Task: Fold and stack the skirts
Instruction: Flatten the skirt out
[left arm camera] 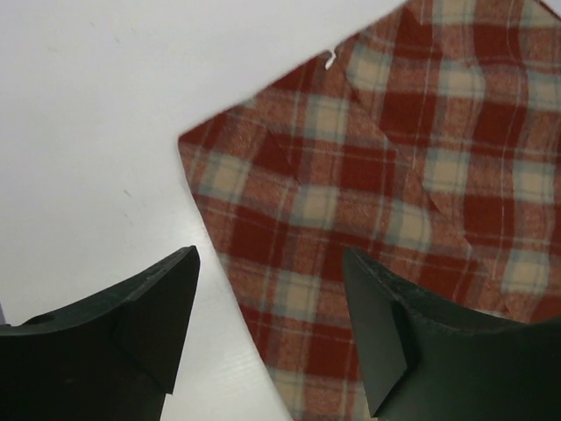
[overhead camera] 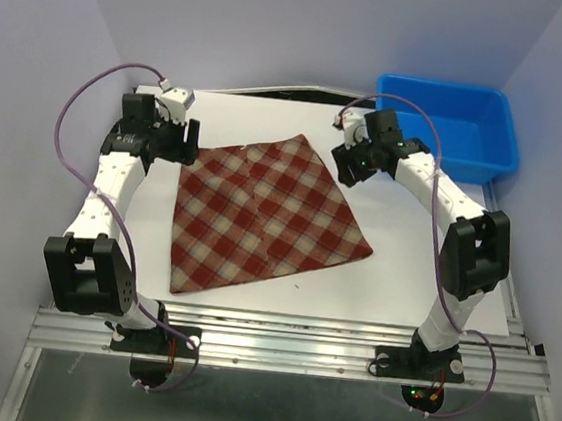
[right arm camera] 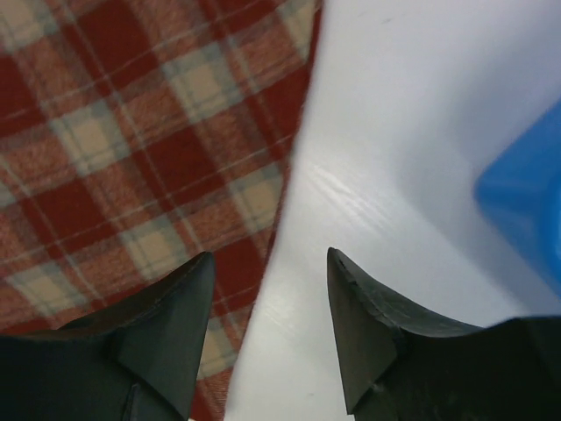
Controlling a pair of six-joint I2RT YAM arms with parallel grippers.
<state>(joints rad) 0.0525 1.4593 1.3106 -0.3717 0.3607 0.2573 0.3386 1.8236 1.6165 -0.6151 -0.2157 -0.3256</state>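
Note:
One red, dark-red and cream plaid skirt (overhead camera: 266, 214) lies spread flat on the white table (overhead camera: 404, 284), narrow waist end at the back. My left gripper (overhead camera: 190, 141) is open and hovers over the skirt's back left corner; in the left wrist view the skirt's edge (left arm camera: 394, 193) runs between its fingers (left arm camera: 272, 263). My right gripper (overhead camera: 344, 167) is open over the skirt's back right edge; in the right wrist view the cloth (right arm camera: 131, 132) lies under the left finger and bare table under the right, the gripper (right arm camera: 270, 263) straddling the edge. Neither holds anything.
A blue plastic bin (overhead camera: 449, 128) stands at the back right corner, just behind the right arm; its corner shows in the right wrist view (right arm camera: 526, 193). Pale walls close in the table on both sides and at the back.

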